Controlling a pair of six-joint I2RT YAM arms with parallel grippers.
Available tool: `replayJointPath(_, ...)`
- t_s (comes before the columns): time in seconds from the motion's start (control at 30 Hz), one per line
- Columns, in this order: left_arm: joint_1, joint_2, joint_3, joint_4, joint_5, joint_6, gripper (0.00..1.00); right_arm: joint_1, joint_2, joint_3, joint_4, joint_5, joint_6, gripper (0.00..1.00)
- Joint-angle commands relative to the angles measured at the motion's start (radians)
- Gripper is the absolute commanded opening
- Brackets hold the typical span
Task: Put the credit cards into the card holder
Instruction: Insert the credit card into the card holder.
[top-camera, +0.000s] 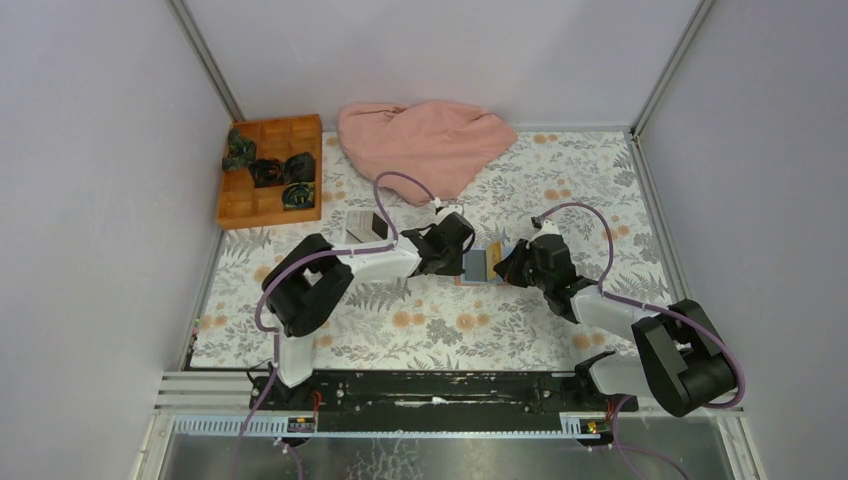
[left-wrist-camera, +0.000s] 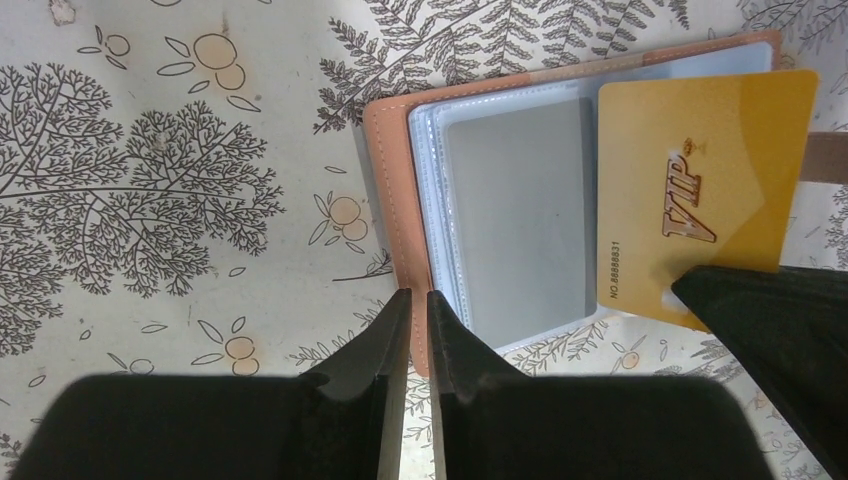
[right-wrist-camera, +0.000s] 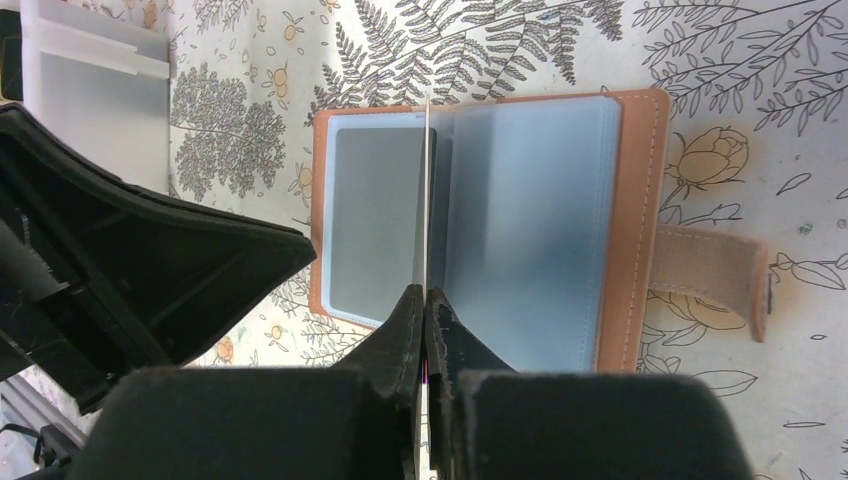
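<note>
The card holder (left-wrist-camera: 390, 200) lies open on the tablecloth, reddish-brown with clear sleeves. It also shows in the right wrist view (right-wrist-camera: 635, 220) and the top view (top-camera: 478, 266). A grey card (left-wrist-camera: 515, 210) sits in its left sleeve. My right gripper (right-wrist-camera: 426, 292) is shut on a gold VIP credit card (left-wrist-camera: 700, 190), held on edge over the holder's middle (right-wrist-camera: 427, 180). My left gripper (left-wrist-camera: 418, 295) is shut, with a hairline gap, its tips over the holder's stitched left edge. Whether they touch the edge I cannot tell.
A white tray (top-camera: 352, 226) holding a dark card (top-camera: 372, 222) stands left of the holder, behind my left arm. An orange wooden compartment box (top-camera: 262, 205) with dark items is at the back left. A pink cloth (top-camera: 425, 140) lies at the back. The holder's strap (right-wrist-camera: 710, 270) points away from the tray.
</note>
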Motion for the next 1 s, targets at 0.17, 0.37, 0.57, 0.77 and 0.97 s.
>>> replayJointPath(0.17,-0.006,0.044,0.048,0.014,-0.021,0.029,0.17,0.004,-0.003,0.018,0.048,-0.017,0.010,0.00)
replayJointPath(0.37,-0.008,0.060,0.046,0.009,-0.022,0.027,0.16,0.004,-0.015,0.014,0.032,-0.013,0.014,0.00)
replayJointPath(0.57,-0.011,0.056,0.046,0.002,-0.028,0.027,0.16,0.004,-0.015,0.009,0.021,0.003,0.020,0.00)
replayJointPath(0.77,-0.017,0.054,0.040,-0.001,-0.035,0.026,0.15,0.003,-0.037,-0.009,0.023,0.038,0.042,0.00)
replayJointPath(0.97,-0.025,0.062,0.038,0.000,-0.036,0.022,0.15,0.003,-0.021,-0.007,0.014,0.042,0.053,0.00)
